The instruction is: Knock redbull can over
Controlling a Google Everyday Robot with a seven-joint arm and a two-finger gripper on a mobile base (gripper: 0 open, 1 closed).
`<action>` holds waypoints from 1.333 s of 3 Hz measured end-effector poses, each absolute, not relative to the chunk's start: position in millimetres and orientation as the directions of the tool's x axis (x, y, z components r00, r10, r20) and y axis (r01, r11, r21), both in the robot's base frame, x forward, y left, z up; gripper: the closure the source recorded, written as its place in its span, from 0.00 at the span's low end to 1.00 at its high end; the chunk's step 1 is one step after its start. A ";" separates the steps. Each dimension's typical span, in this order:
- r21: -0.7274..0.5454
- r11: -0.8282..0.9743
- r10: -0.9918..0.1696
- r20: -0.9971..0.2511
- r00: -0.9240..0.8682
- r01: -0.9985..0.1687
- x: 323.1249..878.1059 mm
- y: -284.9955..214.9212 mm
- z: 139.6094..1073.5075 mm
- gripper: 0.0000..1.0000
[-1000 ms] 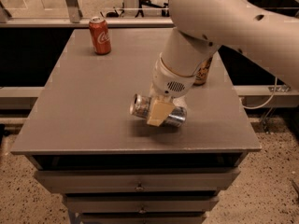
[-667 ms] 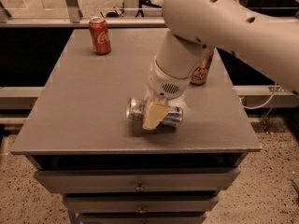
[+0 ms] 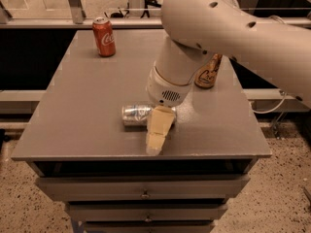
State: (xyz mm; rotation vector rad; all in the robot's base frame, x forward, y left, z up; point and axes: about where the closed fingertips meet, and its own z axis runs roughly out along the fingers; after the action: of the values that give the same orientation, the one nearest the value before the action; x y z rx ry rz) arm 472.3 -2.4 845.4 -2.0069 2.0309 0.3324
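The redbull can [image 3: 135,114] lies on its side on the grey table [image 3: 87,106], near the front middle, its silver end pointing left. My gripper [image 3: 156,139] hangs over the can's right half, its cream-coloured finger [image 3: 159,130] overlapping the can's right end. The large white arm comes in from the upper right and hides the can's right part.
A red cola can [image 3: 103,36] stands upright at the table's back left. A gold can with dark script [image 3: 207,72] stands at the back right, partly behind the arm. Drawers sit below the table's front edge [image 3: 141,157].
The arm and gripper have shifted left and toward the front edge. The can lies on its side in all frames and has slid a little left with it.
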 end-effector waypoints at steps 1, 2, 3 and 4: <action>-0.017 0.021 -0.935 -0.354 -0.013 -1.000 470.8 -3.6 843.9 0.00; -0.007 0.055 -0.916 -0.397 -0.048 -0.998 471.9 -23.0 845.9 0.00; -0.013 0.126 -0.893 -0.437 -0.108 -0.992 474.9 -60.2 854.9 0.00; -0.023 0.166 -0.875 -0.464 -0.136 -0.986 477.6 -79.9 862.8 0.00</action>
State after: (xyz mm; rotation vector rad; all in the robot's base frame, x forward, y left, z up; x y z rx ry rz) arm 477.6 -79.9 862.8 -1.7684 2.0787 0.4102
